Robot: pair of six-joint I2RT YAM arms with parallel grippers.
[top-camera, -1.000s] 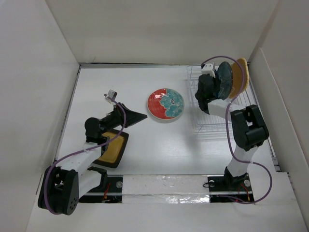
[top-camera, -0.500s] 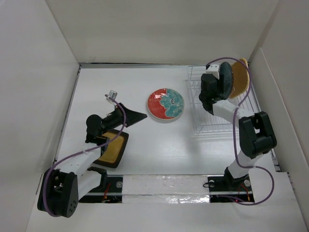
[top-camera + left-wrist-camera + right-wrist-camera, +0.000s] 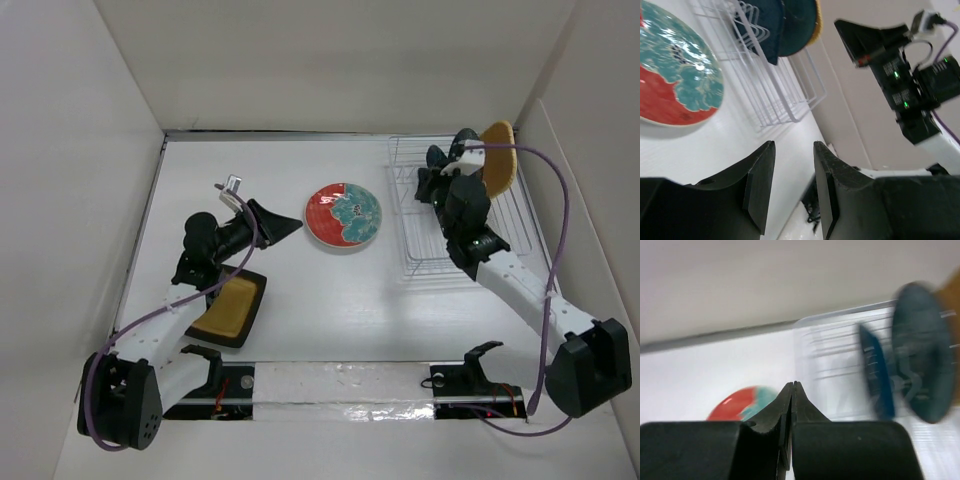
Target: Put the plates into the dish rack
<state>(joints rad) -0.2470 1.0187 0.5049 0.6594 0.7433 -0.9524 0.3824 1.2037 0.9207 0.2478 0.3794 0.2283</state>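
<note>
Three plates [image 3: 796, 25] stand in the dish rack [image 3: 455, 252] at far right. The patterned plate [image 3: 344, 216] lies mid-table, the mustard plate [image 3: 232, 308] near left. The right gripper [image 3: 792, 388] has its jaws closed and empty; the left gripper [image 3: 793, 150] has its jaws slightly apart and empty. A low left-arm sweep could knock the mustard plate beneath it.

You're looking at a white table [image 3: 300, 310] boxed in by plain white walls: a back wall [image 3: 330, 60], a left wall [image 3: 70, 200] and a right wall [image 3: 600, 200], each rising from its edge. Where the back wall meets the table you can see a thin dark seam [image 3: 270, 133]; in the right wrist view it shows as a blurred grey line. Along the table's near edge runs a glossy strip [image 3: 340, 380] that catches the light. In the left wrist view the right wall looks pale beige.
</note>
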